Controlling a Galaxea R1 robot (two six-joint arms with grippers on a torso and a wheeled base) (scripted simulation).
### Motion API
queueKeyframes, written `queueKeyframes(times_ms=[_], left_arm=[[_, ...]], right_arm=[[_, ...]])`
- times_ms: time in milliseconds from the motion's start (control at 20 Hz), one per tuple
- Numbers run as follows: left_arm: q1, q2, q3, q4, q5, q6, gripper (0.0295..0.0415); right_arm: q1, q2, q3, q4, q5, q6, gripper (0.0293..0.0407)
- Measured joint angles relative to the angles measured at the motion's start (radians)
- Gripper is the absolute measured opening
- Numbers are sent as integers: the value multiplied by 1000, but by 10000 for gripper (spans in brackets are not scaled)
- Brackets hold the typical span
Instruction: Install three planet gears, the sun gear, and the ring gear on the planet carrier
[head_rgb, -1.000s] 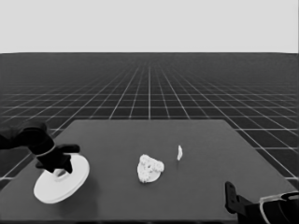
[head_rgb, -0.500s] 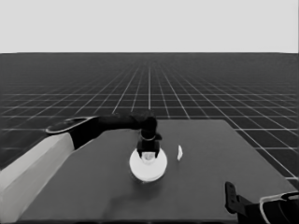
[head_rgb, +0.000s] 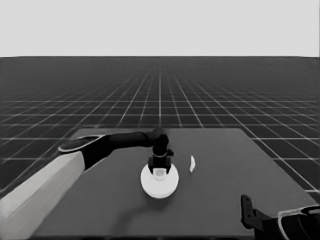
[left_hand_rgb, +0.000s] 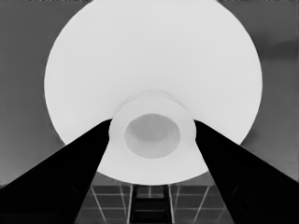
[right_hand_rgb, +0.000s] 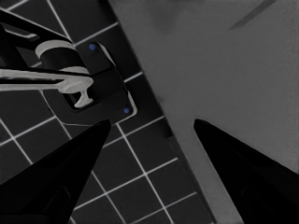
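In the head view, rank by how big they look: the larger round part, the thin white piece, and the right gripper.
1. Larger round part, held at its hub by the left gripper.
2. Right gripper, parked at the lower right corner; nearness inflates it.
3. Thin white piece.

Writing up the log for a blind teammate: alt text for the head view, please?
The left arm reaches in from the left, its gripper closed on the raised hub of the larger round part at mid-table. A thin white piece lies just beside it on the table; the right gripper waits at the lower right corner.

White larger round part (head_rgb: 159, 184), dark table (head_rgb: 225, 165)
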Motion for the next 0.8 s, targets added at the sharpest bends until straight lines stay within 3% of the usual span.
queueKeyframes(times_ms=[800], left_arm=[[19,-2,-2,1,0,110,348]], right_arm=[[0,0,0,0,0,0,385]])
